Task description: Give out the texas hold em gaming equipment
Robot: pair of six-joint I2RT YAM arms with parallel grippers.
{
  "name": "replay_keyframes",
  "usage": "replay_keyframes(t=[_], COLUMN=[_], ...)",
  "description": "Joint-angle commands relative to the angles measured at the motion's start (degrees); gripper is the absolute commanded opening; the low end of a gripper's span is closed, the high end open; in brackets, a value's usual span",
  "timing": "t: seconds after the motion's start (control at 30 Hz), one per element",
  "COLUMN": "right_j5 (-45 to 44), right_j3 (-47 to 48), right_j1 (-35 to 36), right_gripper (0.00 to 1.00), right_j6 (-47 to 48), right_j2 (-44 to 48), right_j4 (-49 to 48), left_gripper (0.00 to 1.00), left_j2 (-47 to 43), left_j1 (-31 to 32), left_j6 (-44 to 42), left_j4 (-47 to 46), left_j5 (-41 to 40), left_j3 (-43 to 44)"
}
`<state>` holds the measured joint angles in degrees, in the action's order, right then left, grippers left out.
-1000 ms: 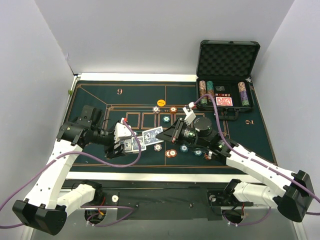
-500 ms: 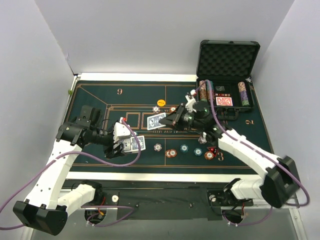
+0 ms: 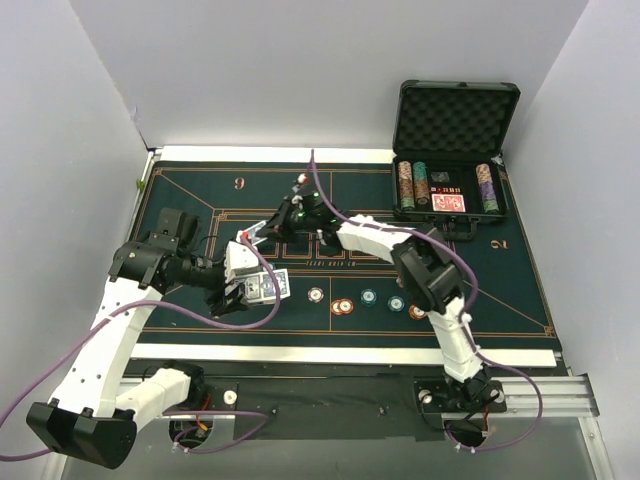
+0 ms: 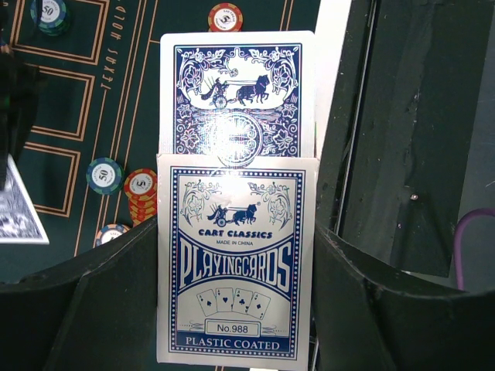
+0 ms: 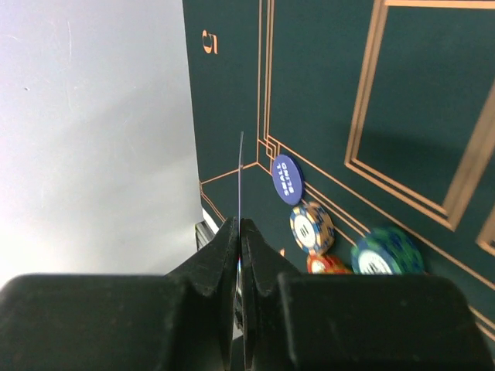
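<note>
We see, at frame centre, the left gripper (image 4: pixel 236 232) closed on the card pack (image 4: pixel 236 325); the right gripper (image 5: pixel 238 232) pinches one card (image 5: pixel 240 174).

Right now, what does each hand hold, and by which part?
Left hand grips the blue card pack across its long sides. Right hand pinches a single card, seen edge-on, by one end.

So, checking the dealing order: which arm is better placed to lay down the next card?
Right, probably: the right fingers pinch a single card above the felt, while the left fingers clamp the whole pack.
</note>
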<state>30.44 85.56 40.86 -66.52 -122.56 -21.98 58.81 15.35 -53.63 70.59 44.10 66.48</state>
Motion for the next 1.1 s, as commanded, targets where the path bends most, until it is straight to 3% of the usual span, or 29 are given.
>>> replay_keyframes(t=[0.0,0.23,0.47,0.53,0.6,0.83,1.07], right_j5=[-0.11,-1.87,-7.49,-7.85,-7.76,-8.55,-11.88], right_j3=[10.58,23.75,27.64,27.99,27.91,28.08,25.28], right_j1=[2.38,4.4,5.28,5.28,5.28,5.37,4.76], right_gripper=[0.0,0.0,0.0,0.04,0.11,0.51,0.69], right_j6=[-1.15,-1.96,2.53,3.68,4.47,7.71,13.95], right_j2=[-6.7,-17.35,-21.66,-22.19,-22.28,-20.44,-14.12], right_j4=[0.44,3.51,11.85,13.53,14.5,19.51,30.67], left_gripper=[0.38,0.38,0.38,0.38,0.38,0.38,0.38], left_j2=[-0.18,-0.89,-1.32,-1.33,-1.24,-1.41,-1.5], left_j1=[-0.68,-0.76,-0.85,-0.85,-0.85,-0.85,-0.85], left_j6=[0.01,0.45,0.98,1.07,1.16,1.16,1.16], left_j4=[0.78,0.78,0.96,0.96,1.04,1.31,1.22], left_j5=[3.01,2.92,2.57,2.66,2.66,2.4,2.13], left_j3=[2.87,2.95,3.13,3.22,3.31,3.22,2.69])
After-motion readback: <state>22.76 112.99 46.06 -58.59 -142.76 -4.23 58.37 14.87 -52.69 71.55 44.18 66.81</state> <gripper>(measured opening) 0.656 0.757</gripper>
